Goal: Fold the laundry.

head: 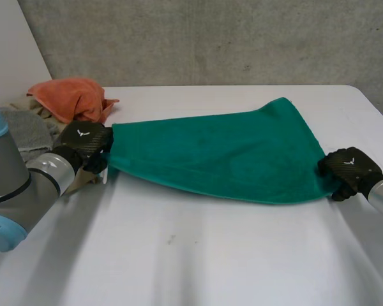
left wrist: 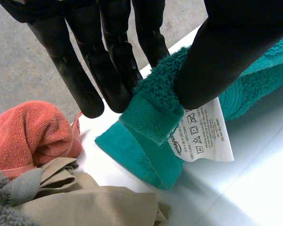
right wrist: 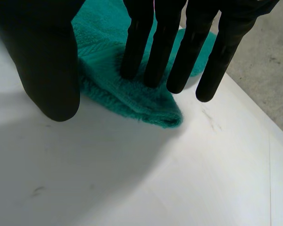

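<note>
A green towel (head: 223, 153) lies stretched across the white table (head: 198, 255) between my two hands. My left hand (head: 83, 143) is at its left corner. In the left wrist view the thumb and fingers (left wrist: 108, 70) pinch that green corner (left wrist: 146, 136), and a white care label (left wrist: 205, 136) hangs out below the thumb. My right hand (head: 348, 167) is at the towel's right corner. In the right wrist view its fingers (right wrist: 155, 47) are straight, two fingertips rest on the towel's corner (right wrist: 132, 99), and the thumb stands apart above the bare table.
An orange cloth (head: 73, 99) is bunched at the table's back left, with a grey cloth (head: 25, 131) beside it. The left wrist view shows the orange cloth (left wrist: 28, 136) and a beige cloth (left wrist: 85, 202) close to the held corner. The table's right edge runs near my right hand.
</note>
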{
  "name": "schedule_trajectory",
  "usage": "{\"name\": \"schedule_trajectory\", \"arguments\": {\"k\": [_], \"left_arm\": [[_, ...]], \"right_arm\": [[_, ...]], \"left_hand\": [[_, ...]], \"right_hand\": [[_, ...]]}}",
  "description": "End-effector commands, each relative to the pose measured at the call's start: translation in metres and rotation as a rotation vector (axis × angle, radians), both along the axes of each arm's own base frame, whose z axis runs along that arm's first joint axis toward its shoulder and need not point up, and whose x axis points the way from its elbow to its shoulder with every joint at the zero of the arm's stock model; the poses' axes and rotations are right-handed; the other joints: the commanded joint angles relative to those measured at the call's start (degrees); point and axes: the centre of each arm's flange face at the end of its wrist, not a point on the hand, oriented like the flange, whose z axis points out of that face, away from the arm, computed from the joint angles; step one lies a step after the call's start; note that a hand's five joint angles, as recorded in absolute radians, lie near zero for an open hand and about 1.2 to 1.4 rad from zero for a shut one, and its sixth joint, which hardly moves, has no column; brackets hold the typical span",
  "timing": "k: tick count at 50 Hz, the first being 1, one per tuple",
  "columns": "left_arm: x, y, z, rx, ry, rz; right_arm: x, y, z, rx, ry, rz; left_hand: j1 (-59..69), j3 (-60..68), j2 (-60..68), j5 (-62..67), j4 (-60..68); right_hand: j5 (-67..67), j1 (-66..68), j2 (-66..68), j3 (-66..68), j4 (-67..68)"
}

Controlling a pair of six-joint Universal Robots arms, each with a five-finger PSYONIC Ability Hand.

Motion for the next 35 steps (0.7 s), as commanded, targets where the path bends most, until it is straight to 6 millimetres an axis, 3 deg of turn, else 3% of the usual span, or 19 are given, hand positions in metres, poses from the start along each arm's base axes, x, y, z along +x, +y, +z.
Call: {"name": "schedule_trajectory", "arguments": {"k": [1, 2, 3, 10, 19, 24, 25, 28, 29, 32, 35], "left_arm": [[0.000, 0.003, 0.002, 0.002, -0.001, -0.003], [0.000, 0.004, 0.003, 0.003, -0.001, -0.003], [0.001, 0.005, 0.004, 0.006, -0.002, -0.002], [0.007, 0.018, 0.010, 0.054, -0.021, 0.004], [0.022, 0.078, 0.010, 0.213, -0.184, -0.040], [0.033, 0.122, 0.000, 0.368, -0.364, -0.128], [0.037, 0.136, -0.003, 0.425, -0.421, -0.158], [0.040, 0.152, -0.006, 0.494, -0.484, -0.216], [0.040, 0.156, -0.007, 0.495, -0.500, -0.239], [0.038, 0.153, -0.008, 0.473, -0.509, -0.252], [0.032, 0.138, -0.007, 0.417, -0.503, -0.242]], "right_arm": [[0.006, -0.004, -0.004, -0.033, 0.007, 0.020], [0.007, -0.004, -0.004, -0.038, 0.008, 0.020], [0.006, -0.006, -0.002, -0.045, 0.006, 0.015], [0.000, -0.004, 0.013, -0.067, 0.001, -0.010], [-0.032, 0.008, 0.051, -0.027, 0.075, -0.093], [-0.051, 0.038, 0.059, 0.161, 0.233, -0.099], [-0.058, 0.054, 0.057, 0.290, 0.307, -0.091], [-0.066, 0.076, 0.059, 0.468, 0.412, -0.043], [-0.065, 0.083, 0.062, 0.521, 0.434, 0.000], [-0.056, 0.079, 0.061, 0.483, 0.400, 0.016], [-0.051, 0.069, 0.064, 0.402, 0.353, -0.005]], "left_hand": [[13.41, 11.34, 11.30, 14.29, 11.04], [13.41, 11.34, 11.30, 14.29, 11.04], [13.41, 11.34, 11.30, 14.29, 11.04], [13.41, 11.34, 11.30, 14.29, 11.04], [13.41, 11.34, 11.30, 14.29, 11.04], [13.41, 11.34, 11.30, 14.29, 11.04], [13.41, 11.34, 11.30, 14.29, 11.04], [13.41, 11.34, 11.30, 14.29, 11.04], [13.41, 11.34, 11.30, 14.29, 11.04], [13.41, 11.34, 11.30, 14.29, 11.04], [13.41, 11.34, 11.30, 14.29, 11.04]], "right_hand": [[14.88, 14.05, 14.30, 14.15, 14.20], [21.07, 20.24, 20.49, 20.34, 20.39], [37.98, 37.15, 37.39, 37.24, 37.29], [38.15, 37.32, 37.56, 37.41, 37.46], [38.15, 37.32, 37.56, 37.41, 37.46], [38.15, 37.32, 37.56, 37.41, 37.46], [38.15, 37.32, 37.56, 37.41, 37.46], [38.15, 37.32, 37.56, 37.41, 37.46], [38.15, 37.32, 37.56, 37.41, 37.46], [38.15, 37.32, 37.56, 37.41, 37.46], [38.15, 37.32, 37.56, 37.41, 37.46]]}}
